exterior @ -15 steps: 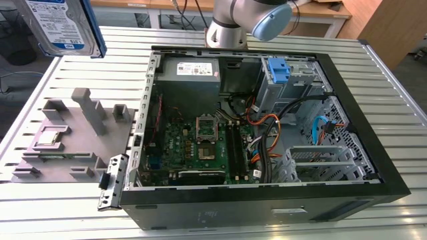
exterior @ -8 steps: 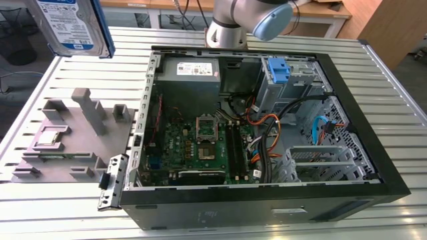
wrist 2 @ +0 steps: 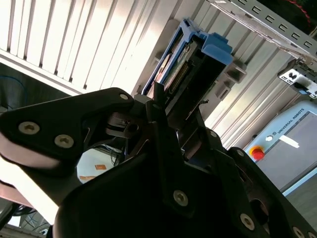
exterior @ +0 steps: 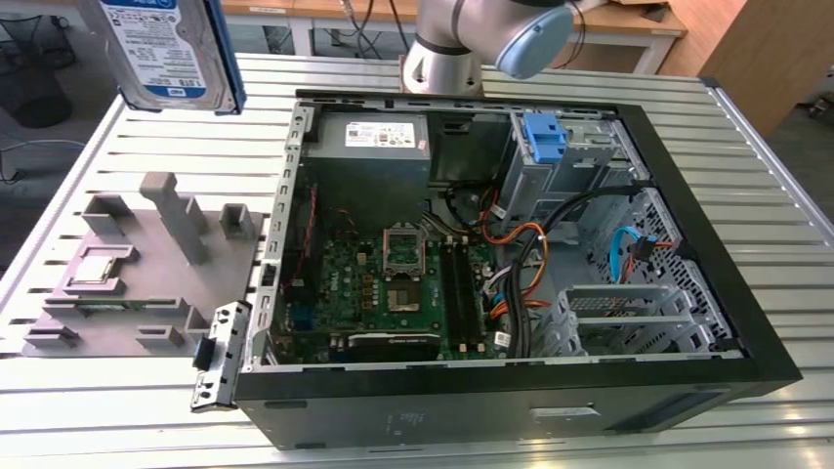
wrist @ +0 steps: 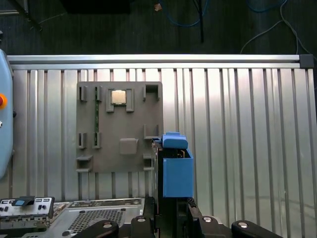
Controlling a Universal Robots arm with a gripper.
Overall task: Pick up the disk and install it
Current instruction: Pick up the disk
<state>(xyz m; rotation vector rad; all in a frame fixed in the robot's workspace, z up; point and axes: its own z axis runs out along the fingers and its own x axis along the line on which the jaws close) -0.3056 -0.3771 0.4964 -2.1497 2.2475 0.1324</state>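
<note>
Ribbed aluminium slats form the surface (exterior: 782,195), which carries an open black computer case (exterior: 769,362) lying on its side. Inside it are a green motherboard (exterior: 391,283), a grey power-supply box (exterior: 378,137) at twelve o'clock, a blue plastic caddy (exterior: 545,137) at one o'clock, and loops of black and orange cable (exterior: 521,244) draped beside the drive cage. At nine o'clock in the exterior view sits a matte grey moulded fixture (exterior: 131,283) with upright posts and shallow pockets. The arm's grey joint (exterior: 456,39) with its pale blue cap stands behind the case.

The disk (exterior: 163,49) hangs in the air at eleven o'clock, well clear of the case. It is a flat metal slab with a white label, a blue band and a blue rail along its edge. In both wrist views the black tool (wrist 2: 168,101) is clenched on the disk, which stands out from between its fingers above the slats.
</note>
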